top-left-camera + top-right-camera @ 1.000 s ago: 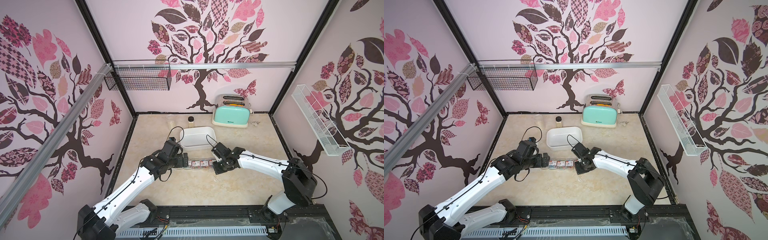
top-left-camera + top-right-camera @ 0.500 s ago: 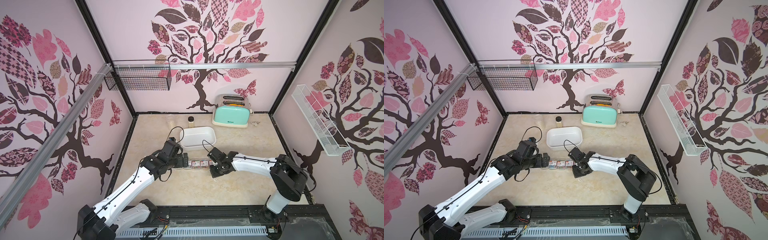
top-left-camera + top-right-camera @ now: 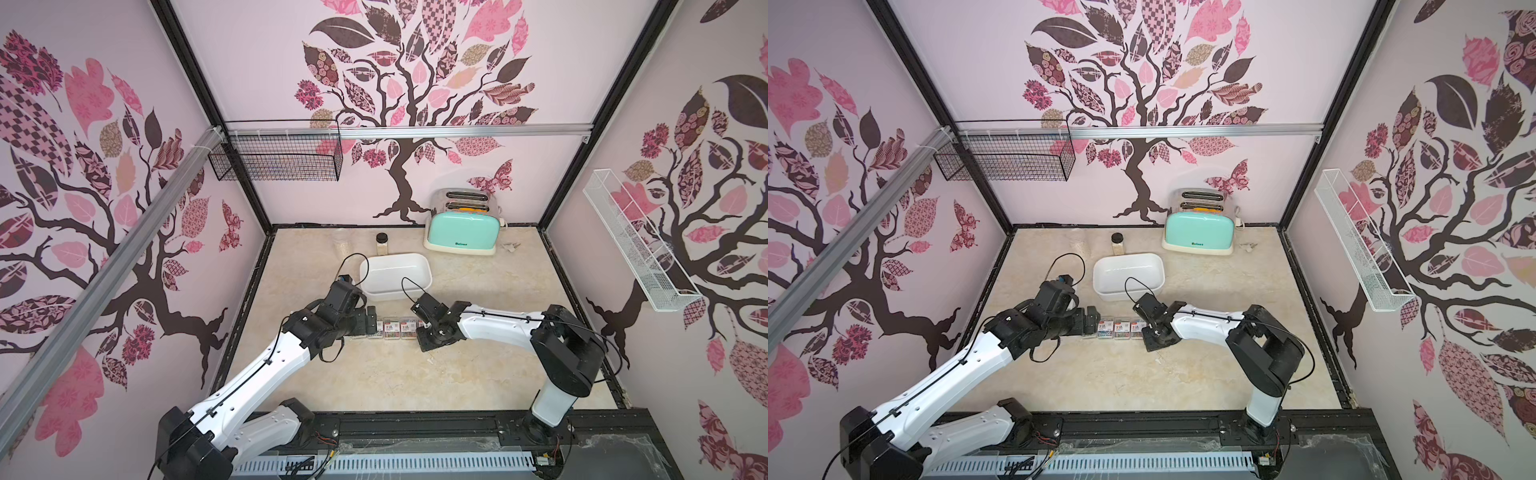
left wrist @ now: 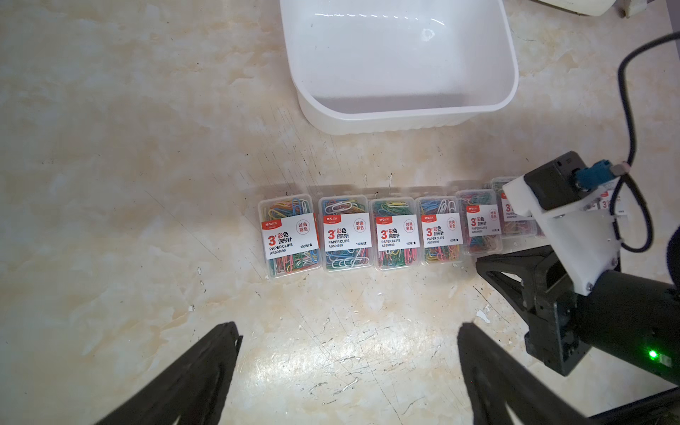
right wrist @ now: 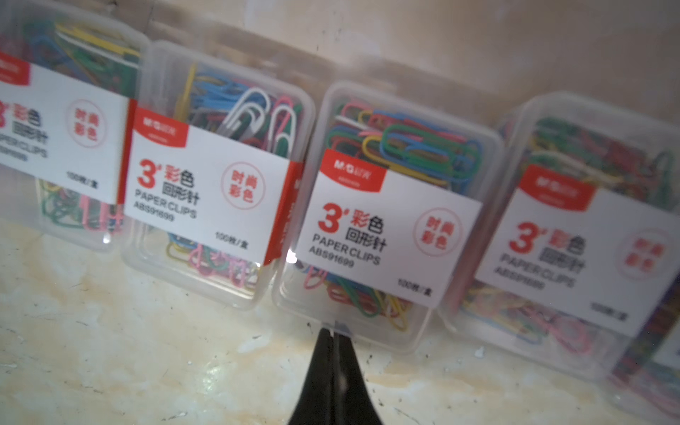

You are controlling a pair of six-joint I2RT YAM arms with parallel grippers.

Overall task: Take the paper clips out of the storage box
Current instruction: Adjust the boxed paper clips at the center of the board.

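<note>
Cases of paper clips (image 4: 393, 235), clear and labelled, were laid side by side in one row on the desk (image 4: 110, 184), outside the storage box (image 4: 404, 117), which stood just beyond the row as seen from the left gripper (image 4: 349, 327). That gripper's fingers were spread wide, with bare desk between them and the row ahead of their tips. More than six cases were seen in the left wrist view, the farther ones partly covered by the right arm's camera mount; in both top views only three cases (image 3: 392, 328) (image 3: 1119, 329) were seen uncovered between the two arms. The right gripper (image 5: 333, 333) was shown most closely by its own wrist camera: its fingers were pressed together, nothing pinched, and the joined tip was set at the near edge of one case, touching it or nearly so. Label print was legible there.
</note>
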